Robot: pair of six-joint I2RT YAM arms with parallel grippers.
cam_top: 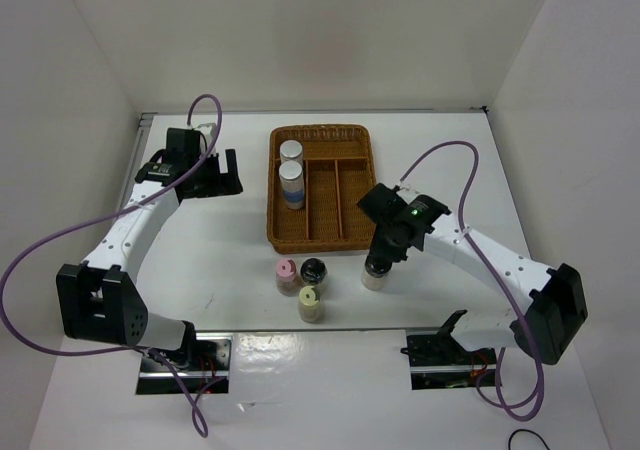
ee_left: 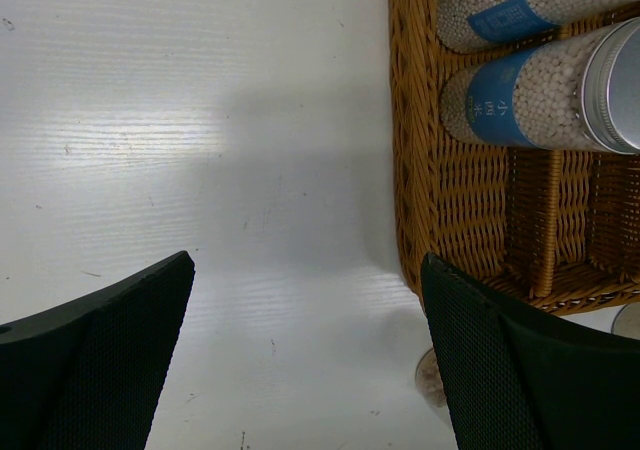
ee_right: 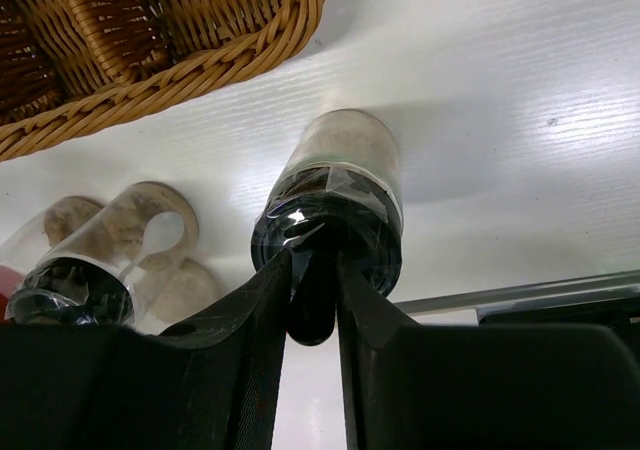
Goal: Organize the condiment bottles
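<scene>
Pinching just the cap top of the black-topped bottle (ee_right: 345, 170) in nearly shut right jaws, left jaws gaping empty, risking it slipping free and toppling on lifting.

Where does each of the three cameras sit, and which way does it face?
Top external: above and behind the bases, facing down on table and wicker basket; left arm and right arm show.
Left wrist: on the left arm, facing down at table and basket edge with two silver-capped bottles; its open jaws show.
Right wrist: on the right arm, looking along its jaws, closed on a black-topped bottle.
Shared: top and left wrist both show the silver-capped bottles.
</scene>
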